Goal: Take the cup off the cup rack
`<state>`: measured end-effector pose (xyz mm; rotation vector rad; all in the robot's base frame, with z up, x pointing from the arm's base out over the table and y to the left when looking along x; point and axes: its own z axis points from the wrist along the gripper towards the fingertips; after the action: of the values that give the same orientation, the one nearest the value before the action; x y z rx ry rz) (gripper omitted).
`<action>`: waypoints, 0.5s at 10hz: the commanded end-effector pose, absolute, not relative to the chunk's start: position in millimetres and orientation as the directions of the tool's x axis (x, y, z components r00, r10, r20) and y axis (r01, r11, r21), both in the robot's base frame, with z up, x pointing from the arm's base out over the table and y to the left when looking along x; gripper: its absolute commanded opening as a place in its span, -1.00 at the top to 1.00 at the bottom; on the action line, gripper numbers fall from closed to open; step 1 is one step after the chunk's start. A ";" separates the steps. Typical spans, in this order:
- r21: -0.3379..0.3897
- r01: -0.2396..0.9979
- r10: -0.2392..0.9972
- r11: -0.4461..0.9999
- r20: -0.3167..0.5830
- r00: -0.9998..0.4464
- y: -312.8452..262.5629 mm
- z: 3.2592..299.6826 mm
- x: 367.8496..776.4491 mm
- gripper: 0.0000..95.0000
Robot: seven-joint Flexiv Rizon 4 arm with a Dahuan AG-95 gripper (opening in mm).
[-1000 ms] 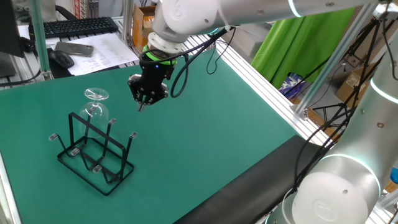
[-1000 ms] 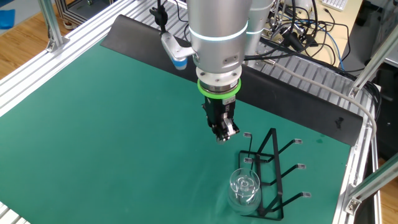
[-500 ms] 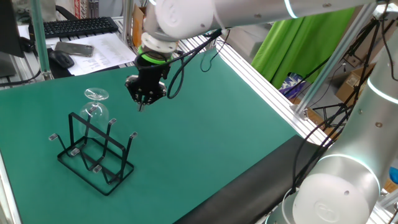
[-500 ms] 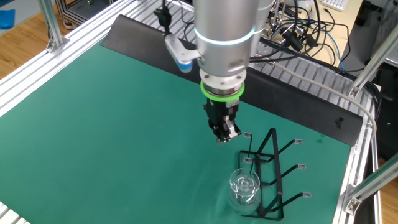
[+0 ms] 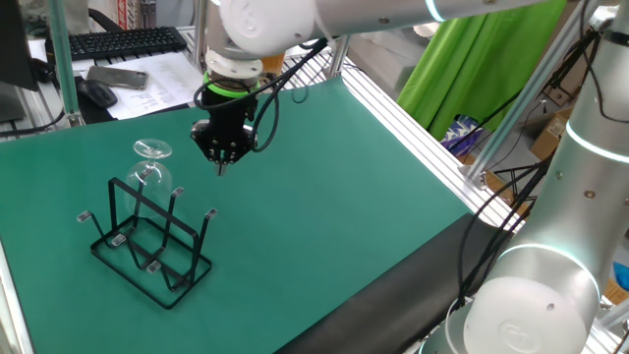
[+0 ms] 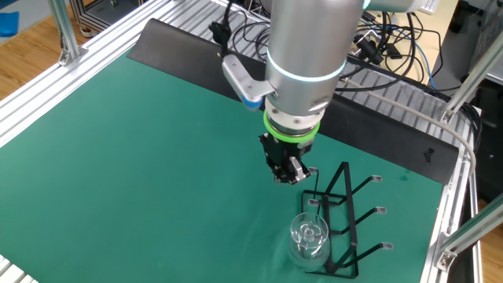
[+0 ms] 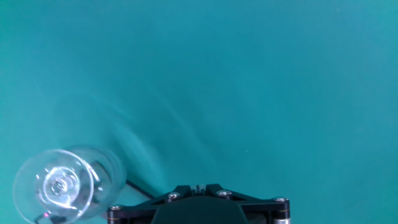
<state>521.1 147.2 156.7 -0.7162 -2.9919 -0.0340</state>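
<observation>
The cup (image 5: 151, 165) is a clear stemmed glass hanging upside down on a far-end prong of the black wire cup rack (image 5: 149, 243), its round foot on top. It also shows in the other fixed view (image 6: 307, 239) at the near end of the rack (image 6: 346, 211), and at the lower left of the hand view (image 7: 59, 185). My gripper (image 5: 220, 165) hangs above the green mat just right of the cup, apart from it, fingers together and empty. In the other fixed view the gripper (image 6: 288, 174) is above the rack's far end.
A keyboard (image 5: 123, 41), mouse (image 5: 96, 92) and papers lie beyond the mat's far edge. Aluminium frame posts (image 5: 61, 54) stand around the table. A black strip (image 6: 189, 51) and cables (image 6: 385, 43) run along one side.
My gripper has turned a little in place, at about the same height. The cup and rack have not moved.
</observation>
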 end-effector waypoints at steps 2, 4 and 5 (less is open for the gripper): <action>0.105 0.402 0.394 0.910 0.093 -0.915 147.1 156.4 520.5 1.00; 0.181 0.445 0.420 0.877 0.163 -0.893 147.1 156.4 520.5 1.00; 0.132 0.429 0.407 0.894 0.162 -0.899 147.1 156.4 520.5 1.00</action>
<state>519.4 145.4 156.7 -0.5815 -2.9890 -0.2593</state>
